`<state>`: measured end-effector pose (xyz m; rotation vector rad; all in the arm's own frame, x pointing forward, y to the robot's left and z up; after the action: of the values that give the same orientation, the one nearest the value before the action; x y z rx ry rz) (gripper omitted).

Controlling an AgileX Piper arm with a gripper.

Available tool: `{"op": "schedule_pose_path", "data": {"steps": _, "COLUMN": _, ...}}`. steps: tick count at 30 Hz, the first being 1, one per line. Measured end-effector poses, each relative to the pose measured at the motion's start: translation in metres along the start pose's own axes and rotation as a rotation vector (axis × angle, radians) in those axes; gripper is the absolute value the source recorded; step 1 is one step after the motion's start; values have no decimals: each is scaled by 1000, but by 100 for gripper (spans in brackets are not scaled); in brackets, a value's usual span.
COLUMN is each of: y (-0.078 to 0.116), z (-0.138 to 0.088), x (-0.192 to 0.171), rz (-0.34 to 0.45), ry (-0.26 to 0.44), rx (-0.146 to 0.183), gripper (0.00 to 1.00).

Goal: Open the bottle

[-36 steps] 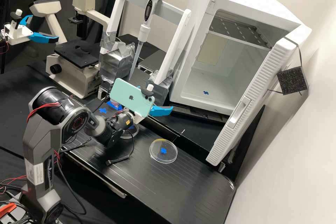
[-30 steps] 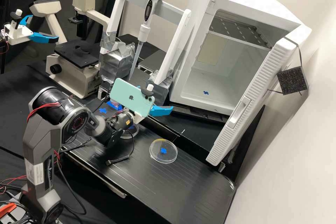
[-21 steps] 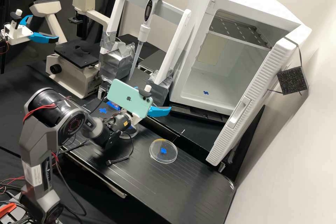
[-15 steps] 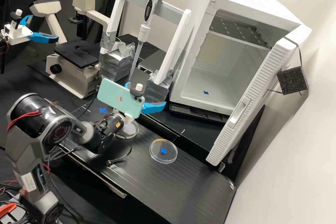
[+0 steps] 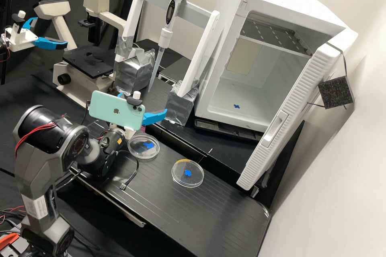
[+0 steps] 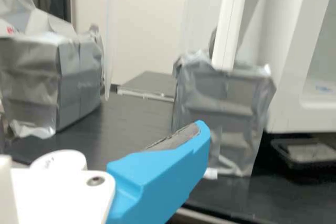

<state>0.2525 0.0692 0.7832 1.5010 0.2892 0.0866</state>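
The bottle, I judge, is the scrap of pink (image 5: 142, 128) just beyond the hand (image 5: 144, 103), near a clear dish (image 5: 143, 146); too little of it is exposed to tell its shape or cap. I expect something light, stiff and rather slippery, firm enough for a snug squeeze. The cap is best taken low around its rim, squarely, since a skewed pinch could slide off or drag the body round with it.

The hand stands wide and empty, its smooth blue fingers (image 6: 157, 171) faced with a rough grey pad (image 6: 176, 139) that should bite better than bare plastic. A glossy mint phone (image 5: 116, 110) rides on the hand's mount.

The tabletop (image 5: 225, 209) is black and finely lined. A second round dish (image 5: 187, 173), thin and brittle-looking, lies flat on it. Farther off, crinkled silver wrapping covers two boxy blocks (image 5: 136, 74) under a slim pipette (image 5: 165, 34), beside a hard white cabinet (image 5: 213, 84).
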Motion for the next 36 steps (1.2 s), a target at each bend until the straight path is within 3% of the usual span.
{"op": "schedule_pose_path", "data": {"steps": 20, "y": -3, "z": 1, "x": 0, "rz": -33, "ry": 19, "rx": -13, "gripper": 100}}
{"op": "schedule_pose_path", "data": {"steps": 21, "y": -3, "z": 2, "x": 0, "rz": -31, "ry": 19, "rx": -11, "gripper": 0}}
{"op": "schedule_pose_path", "data": {"steps": 36, "y": -7, "z": 4, "x": -3, "rz": -42, "ry": 22, "rx": -8, "gripper": 0}}
